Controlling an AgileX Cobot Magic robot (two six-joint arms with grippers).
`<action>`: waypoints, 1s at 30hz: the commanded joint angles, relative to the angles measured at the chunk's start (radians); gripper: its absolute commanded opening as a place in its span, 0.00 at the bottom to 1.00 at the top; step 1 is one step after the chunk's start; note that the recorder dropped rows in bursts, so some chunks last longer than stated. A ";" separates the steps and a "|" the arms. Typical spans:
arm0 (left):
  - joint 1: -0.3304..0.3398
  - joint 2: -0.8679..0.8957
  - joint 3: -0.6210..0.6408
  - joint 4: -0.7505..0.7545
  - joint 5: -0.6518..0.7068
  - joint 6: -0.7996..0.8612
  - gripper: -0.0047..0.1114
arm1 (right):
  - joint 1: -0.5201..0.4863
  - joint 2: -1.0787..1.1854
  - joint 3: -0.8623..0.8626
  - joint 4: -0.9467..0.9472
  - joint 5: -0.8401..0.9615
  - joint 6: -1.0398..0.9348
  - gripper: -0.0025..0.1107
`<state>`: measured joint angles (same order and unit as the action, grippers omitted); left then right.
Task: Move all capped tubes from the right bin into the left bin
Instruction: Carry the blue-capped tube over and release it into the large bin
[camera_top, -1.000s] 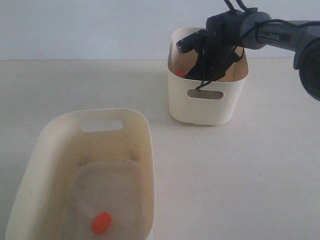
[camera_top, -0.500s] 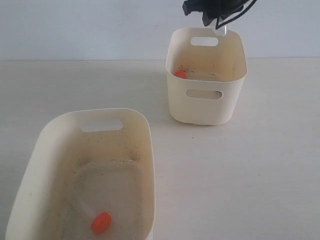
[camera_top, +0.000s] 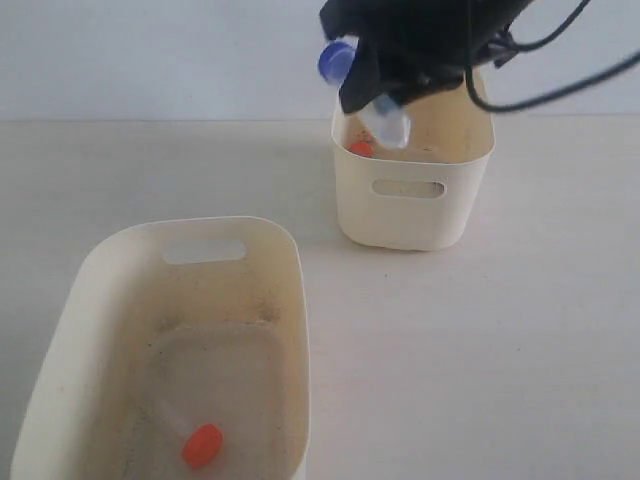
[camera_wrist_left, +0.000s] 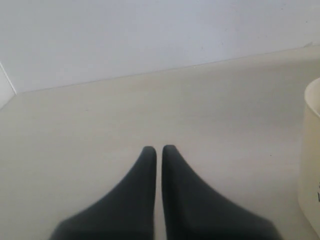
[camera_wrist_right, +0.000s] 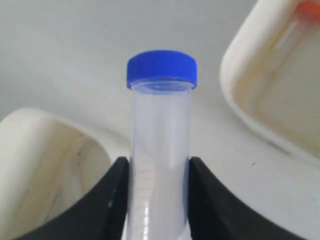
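My right gripper (camera_top: 372, 98) hangs above the right bin's (camera_top: 415, 215) near-left rim, shut on a clear tube with a dark blue cap (camera_top: 336, 60). In the right wrist view the fingers (camera_wrist_right: 117, 190) press both sides of that tube (camera_wrist_right: 160, 145), cap (camera_wrist_right: 161, 67) pointing away. An orange-capped tube (camera_top: 360, 148) lies inside the right bin. The left bin (camera_top: 285, 300) holds another orange-capped tube (camera_top: 202, 445) on its speckled floor. My left gripper (camera_wrist_left: 159, 150) is shut and empty over bare table; it is out of the exterior view.
Two cream bin rims show in the right wrist view, one (camera_wrist_right: 35, 150) close by and one (camera_wrist_right: 250, 95) holding an orange cap (camera_wrist_right: 307, 7); I cannot tell which bin is which. A cream bin wall (camera_wrist_left: 312, 170) edges the left wrist view. The right arm's cables (camera_top: 560, 70) trail at the top.
The right gripper came up out of the right bin, rose to the view's top edge, and now hangs nearer and lower-left with the blue-capped tube in its grip.
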<state>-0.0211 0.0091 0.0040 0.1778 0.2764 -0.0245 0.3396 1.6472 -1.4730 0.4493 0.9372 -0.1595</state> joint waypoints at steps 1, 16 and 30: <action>0.001 -0.002 -0.004 -0.001 -0.015 -0.012 0.08 | 0.143 -0.103 0.228 0.047 -0.161 -0.022 0.02; 0.001 -0.002 -0.004 -0.001 -0.015 -0.012 0.08 | 0.460 -0.099 0.347 0.140 -0.531 -0.023 0.56; 0.001 -0.002 -0.004 -0.001 -0.015 -0.012 0.08 | -0.053 0.004 0.165 -0.011 -0.595 0.017 0.34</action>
<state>-0.0211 0.0091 0.0040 0.1778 0.2764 -0.0245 0.3440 1.5960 -1.2216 0.4414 0.2517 -0.1563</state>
